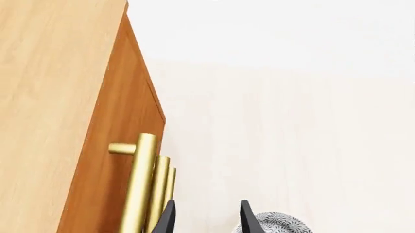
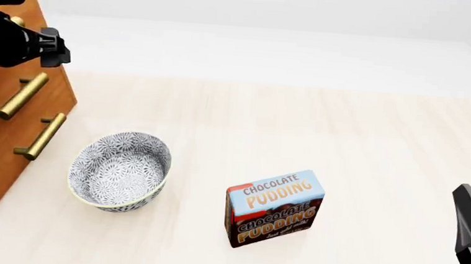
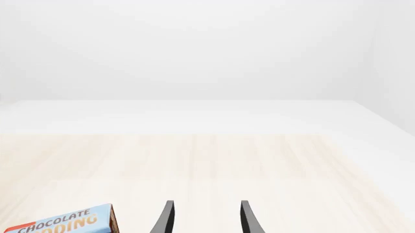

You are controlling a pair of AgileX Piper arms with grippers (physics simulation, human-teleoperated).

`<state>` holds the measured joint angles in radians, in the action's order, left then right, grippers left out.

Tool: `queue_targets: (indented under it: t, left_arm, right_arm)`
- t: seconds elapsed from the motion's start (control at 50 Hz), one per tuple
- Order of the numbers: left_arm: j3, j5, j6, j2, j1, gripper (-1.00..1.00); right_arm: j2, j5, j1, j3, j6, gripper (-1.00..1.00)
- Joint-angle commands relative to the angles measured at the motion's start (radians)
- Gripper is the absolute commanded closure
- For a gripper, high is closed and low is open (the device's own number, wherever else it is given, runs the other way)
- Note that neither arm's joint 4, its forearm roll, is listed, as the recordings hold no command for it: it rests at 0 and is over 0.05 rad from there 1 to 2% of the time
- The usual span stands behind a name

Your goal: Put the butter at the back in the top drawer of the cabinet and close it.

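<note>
Cabinet fills one side of the left wrist view, three brass bar handles stacked in line; the left gripper hangs spread just beside them, a patterned bowl past its tips. Front view: the left arm sits up at the top drawer; the drawer looks closed, so a square approach to its own handle, not a lower one, seems best. A box reads "CHOCOLATE PUDDING". Right wrist view: the right gripper is spread over the bare table. Butter appears nowhere.
</note>
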<state>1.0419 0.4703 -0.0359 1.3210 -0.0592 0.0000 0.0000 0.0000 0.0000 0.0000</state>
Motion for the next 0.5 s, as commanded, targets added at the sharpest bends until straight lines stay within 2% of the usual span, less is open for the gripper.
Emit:
queue_targets:
  t: [0.02, 0.3, 0.5]
  left_arm:
    - [-0.001, -0.006, 0.014, 0.021, -0.033, -1.0]
    - [0.004, 0.005, 0.047, -0.015, -0.087, -1.0]
    - [-0.006, 0.017, 0.041, -0.056, -0.054, -1.0]
  right_arm:
    - [0.0, 0.0, 0.0, 0.0, 0.0, -1.0]
    - [0.0, 0.0, 0.0, 0.0, 0.0, -1.0]
    - [0.0, 0.0, 0.0, 0.0, 0.0, -1.0]
